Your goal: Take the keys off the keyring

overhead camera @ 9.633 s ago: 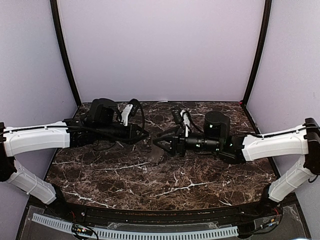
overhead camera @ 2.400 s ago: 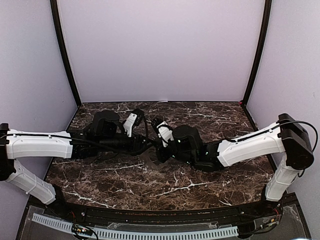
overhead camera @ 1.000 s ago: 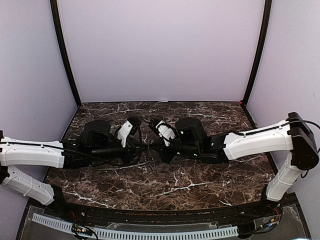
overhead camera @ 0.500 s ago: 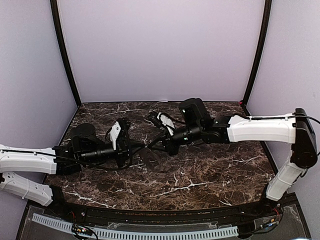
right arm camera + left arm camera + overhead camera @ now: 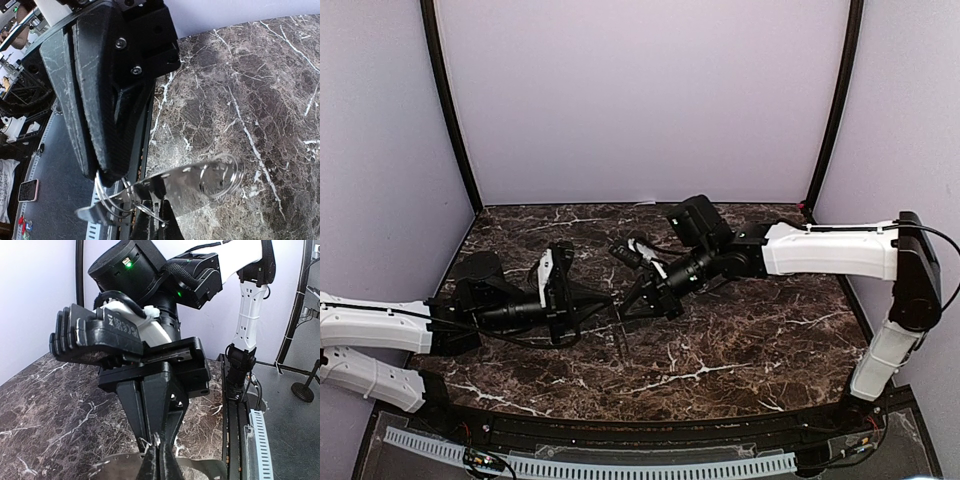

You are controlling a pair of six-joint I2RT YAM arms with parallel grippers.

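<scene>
Right wrist view is showing the right gripper (image 5: 106, 175) clamping tight on the keyring (image 5: 107, 200), held above the marble table (image 5: 260, 75), while the left gripper (image 5: 159, 460) is pinching the ring's wire loops (the flat silver key (image 5: 185, 187) apparently threaded on the ring), so no key is coming free yet.

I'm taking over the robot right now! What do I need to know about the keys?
Grippers: the left gripper is shut on the wire loops of the keyring. The right gripper is shut on the wire loops of the keyring.
Where: they meet tip to tip over the middle of the table.
Done: both have a grasp.
Left: the key looks still threaded on; work it off.
</scene>
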